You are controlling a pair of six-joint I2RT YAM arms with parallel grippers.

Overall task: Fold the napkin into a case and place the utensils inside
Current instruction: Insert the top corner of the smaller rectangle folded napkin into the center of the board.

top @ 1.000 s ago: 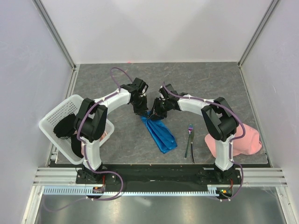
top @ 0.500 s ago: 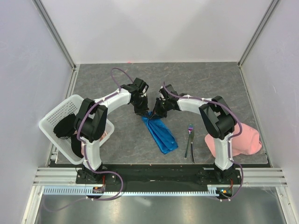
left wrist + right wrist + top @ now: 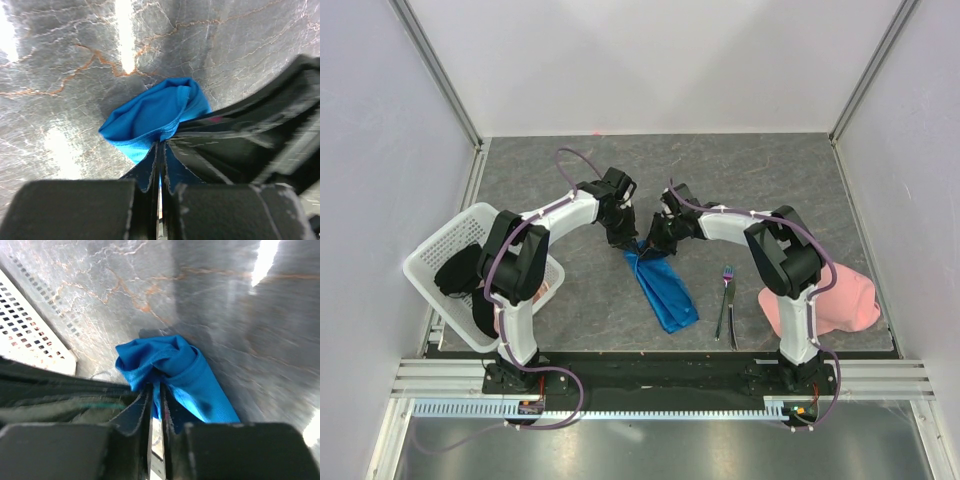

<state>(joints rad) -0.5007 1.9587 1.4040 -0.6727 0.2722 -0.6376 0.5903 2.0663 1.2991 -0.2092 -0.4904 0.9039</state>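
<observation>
The bright blue napkin (image 3: pixel 660 284) lies bunched in a long strip on the table, running from the two grippers toward the near edge. My left gripper (image 3: pixel 624 240) is shut on its far end, where the blue cloth (image 3: pixel 150 115) is pinched between the jaws. My right gripper (image 3: pixel 655 243) is shut on the same far end, right beside the left one, with cloth (image 3: pixel 185 372) bulging out past the jaws. The fork (image 3: pixel 724 296) and the knife (image 3: pixel 731 322) lie side by side on the table right of the napkin.
A white perforated basket (image 3: pixel 428 256) with dark items stands at the left edge; its corner shows in the right wrist view (image 3: pixel 30 325). A pale pink cloth (image 3: pixel 845 300) lies at the right, by the right arm's base.
The left gripper stays shut on the napkin's far end, and the right one has closed there too. The right gripper has moved slightly down and the napkin's strip has barely moved.
</observation>
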